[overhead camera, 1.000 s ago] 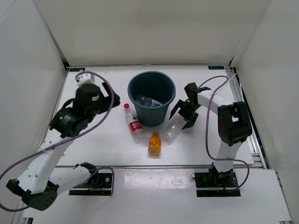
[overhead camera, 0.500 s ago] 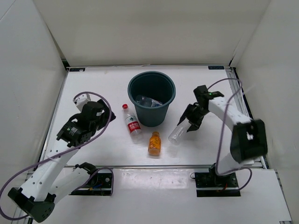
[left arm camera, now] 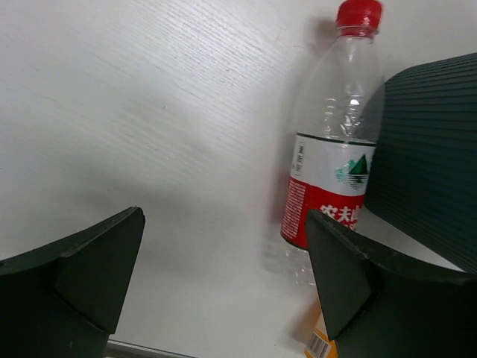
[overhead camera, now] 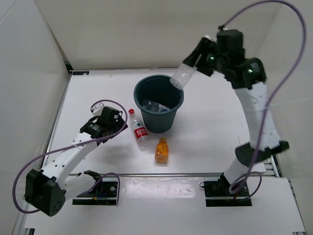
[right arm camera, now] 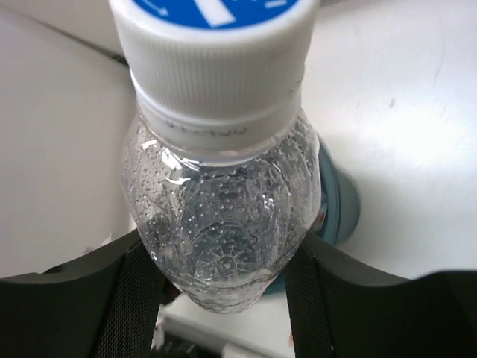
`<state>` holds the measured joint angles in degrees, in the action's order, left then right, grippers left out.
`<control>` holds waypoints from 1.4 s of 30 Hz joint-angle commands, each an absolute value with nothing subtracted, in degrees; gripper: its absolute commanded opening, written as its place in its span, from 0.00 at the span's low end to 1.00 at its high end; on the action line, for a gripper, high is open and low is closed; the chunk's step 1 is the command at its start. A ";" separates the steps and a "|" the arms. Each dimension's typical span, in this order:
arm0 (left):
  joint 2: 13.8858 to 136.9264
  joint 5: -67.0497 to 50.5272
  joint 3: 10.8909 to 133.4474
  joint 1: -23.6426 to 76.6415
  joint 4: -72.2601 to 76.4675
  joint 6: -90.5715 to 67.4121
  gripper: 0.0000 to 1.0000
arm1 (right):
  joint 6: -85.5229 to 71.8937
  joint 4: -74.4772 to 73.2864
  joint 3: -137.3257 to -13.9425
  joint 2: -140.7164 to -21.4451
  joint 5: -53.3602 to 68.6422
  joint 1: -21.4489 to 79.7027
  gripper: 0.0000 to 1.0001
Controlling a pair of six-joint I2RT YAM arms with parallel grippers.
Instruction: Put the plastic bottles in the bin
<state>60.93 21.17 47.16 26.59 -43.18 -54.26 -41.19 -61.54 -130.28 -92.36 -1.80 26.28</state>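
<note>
The plain clear bottle [overhead camera: 184, 75] hangs tilted over the bin's [overhead camera: 161, 122] far-right rim, clamped in the right gripper [overhead camera: 198, 61], with that arm stretched up high. A second ago it was lying on the table [overhead camera: 215, 127] right of the bin. The left gripper [overhead camera: 113, 125] sits low with its jaws wide apart, now closer to the red-label bottle [overhead camera: 140, 130]. The orange bottle [overhead camera: 162, 150] hasn't budged.

White table [overhead camera: 215, 142], surface faintly wood-grained, matte. Plain white walls [overhead camera: 156, 34] enclose it at left, rear and right. No markings noted.
</note>
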 commanded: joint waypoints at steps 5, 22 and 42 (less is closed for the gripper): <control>69.07 14.68 48.77 24.70 -37.62 -49.23 1.00 | -27.08 -58.53 -129.75 -103.62 -16.70 33.74 0.83; 81.82 2.92 53.44 23.55 -24.72 -43.59 1.00 | -32.86 -67.41 -106.35 -80.16 -14.60 34.37 1.00; 88.43 -7.56 41.14 19.60 -12.22 -45.88 0.79 | -35.51 -72.95 -97.74 -71.10 -17.75 34.37 1.00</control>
